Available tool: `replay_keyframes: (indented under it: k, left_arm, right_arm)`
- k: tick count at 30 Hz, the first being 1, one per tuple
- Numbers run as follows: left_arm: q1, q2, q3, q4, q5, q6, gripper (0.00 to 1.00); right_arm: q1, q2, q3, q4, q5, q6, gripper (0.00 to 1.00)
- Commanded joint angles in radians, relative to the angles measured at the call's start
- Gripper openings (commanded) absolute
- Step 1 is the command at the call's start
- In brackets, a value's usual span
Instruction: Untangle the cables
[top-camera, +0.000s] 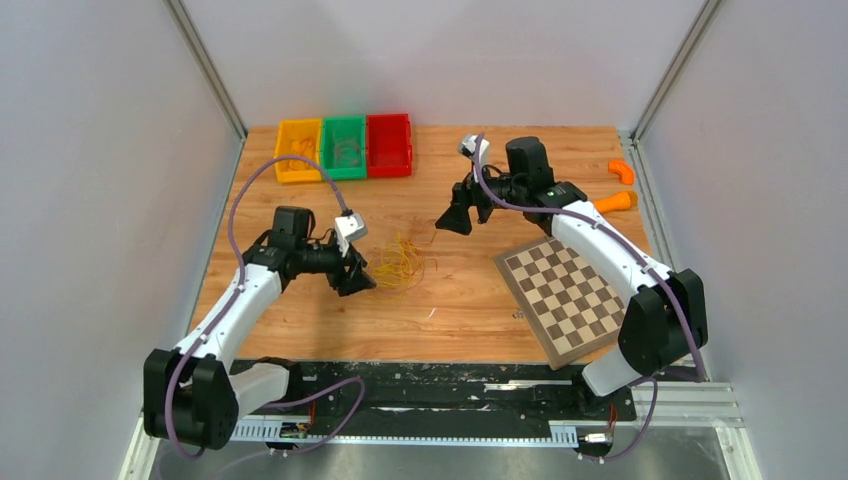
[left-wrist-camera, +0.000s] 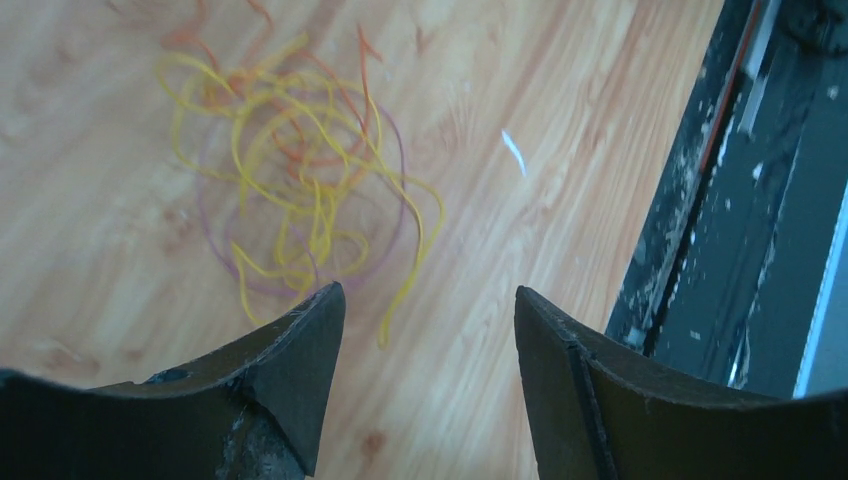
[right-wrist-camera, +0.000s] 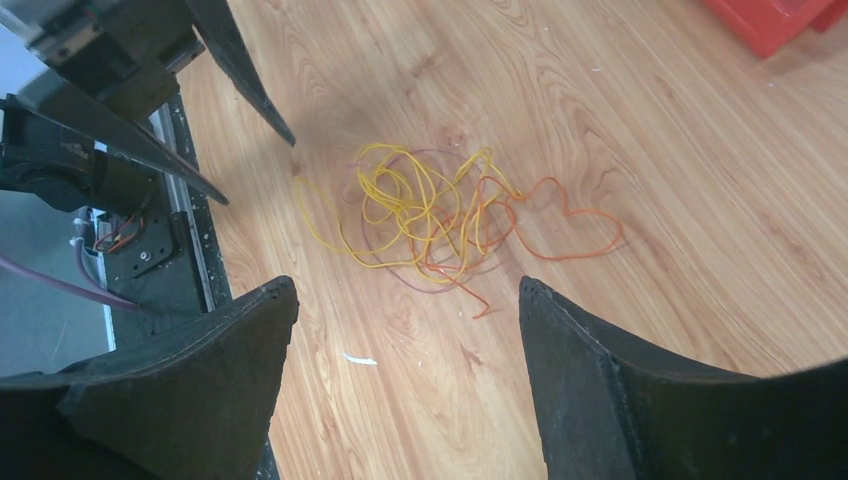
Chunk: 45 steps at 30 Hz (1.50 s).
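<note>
The cables (top-camera: 400, 265) lie as one loose tangle of thin yellow, orange and red strands on the wooden table, left of its middle. In the left wrist view the tangle (left-wrist-camera: 300, 170) lies just past the fingertips, up and to the left. From the right wrist the cables (right-wrist-camera: 440, 210) show ahead of the jaws, with an orange loop trailing right. My left gripper (top-camera: 355, 280) is low beside the tangle's left edge, open (left-wrist-camera: 430, 290), nothing between its fingers. My right gripper (top-camera: 452, 220) hangs above the table to the tangle's upper right, open (right-wrist-camera: 410, 282) and empty.
Yellow (top-camera: 299, 150), green (top-camera: 344, 147) and red (top-camera: 389, 145) bins stand in a row at the back left. A chessboard (top-camera: 560, 295) lies at the right under the right arm. Two orange pieces (top-camera: 616, 202) sit at the far right. A white scrap (top-camera: 432, 313) lies near the front.
</note>
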Motion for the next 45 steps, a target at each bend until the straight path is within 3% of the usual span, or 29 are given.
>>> replay_keyframes:
  k: [1,9,12,13,14,15,17,19,22,25,27,33,38,41,45]
  left_arm:
    - [-0.017,0.07,0.026,-0.207,-0.082,0.192,0.71]
    - [-0.127,0.24,0.045,-0.121,-0.222,0.164,0.6]
    - [-0.137,0.278,0.063,-0.099,-0.236,0.136,0.4]
    - [-0.137,0.284,0.076,-0.129,-0.21,0.139,0.26]
    - [-0.138,0.279,0.111,-0.159,-0.179,0.158,0.18]
    - [-0.138,0.256,0.13,-0.225,-0.096,0.169,0.08]
    - [-0.137,0.19,0.193,-0.299,0.036,0.149,0.0]
    - [-0.136,0.113,0.259,-0.3,0.137,0.063,0.0]
    - [-0.136,0.018,0.352,-0.122,0.179,-0.2,0.0]
    - [-0.136,-0.003,0.405,0.04,0.149,-0.432,0.0]
    - [-0.135,0.015,0.453,0.105,0.154,-0.506,0.0]
    - [-0.136,0.072,0.616,0.172,0.164,-0.572,0.0]
    - [-0.136,0.095,0.67,0.227,0.18,-0.602,0.0]
    - [-0.135,0.109,0.677,0.322,0.186,-0.694,0.0]
    - [-0.135,0.119,0.686,0.459,0.217,-0.822,0.0]
  right_arm:
    - [-0.011,0.013,0.011,0.009,-0.033,-0.036,0.8]
    - [-0.021,0.018,0.025,-0.005,-0.021,-0.049,0.79]
    - [-0.024,0.005,0.021,-0.006,-0.016,-0.056,0.8]
    - [-0.025,0.002,0.021,-0.005,-0.014,-0.062,0.8]
    - [-0.025,-0.005,0.019,-0.005,-0.013,-0.068,0.81]
    - [-0.026,-0.008,0.02,-0.005,-0.012,-0.074,0.82]
    - [-0.026,-0.015,0.026,-0.002,-0.017,-0.083,0.86]
    - [-0.024,-0.015,0.047,0.004,-0.04,-0.083,0.91]
    - [-0.019,-0.012,0.089,0.044,-0.111,-0.05,1.0]
    - [0.005,-0.03,0.121,0.134,-0.178,0.019,1.0]
    - [0.027,-0.06,0.119,0.235,-0.208,0.036,1.0]
    - [0.085,-0.087,0.127,0.327,-0.296,-0.019,1.0]
    - [0.124,-0.078,0.096,0.333,-0.317,-0.036,1.0]
    - [0.162,-0.064,0.064,0.397,-0.308,-0.029,1.0]
    - [0.204,-0.01,0.028,0.454,-0.213,-0.05,0.89]
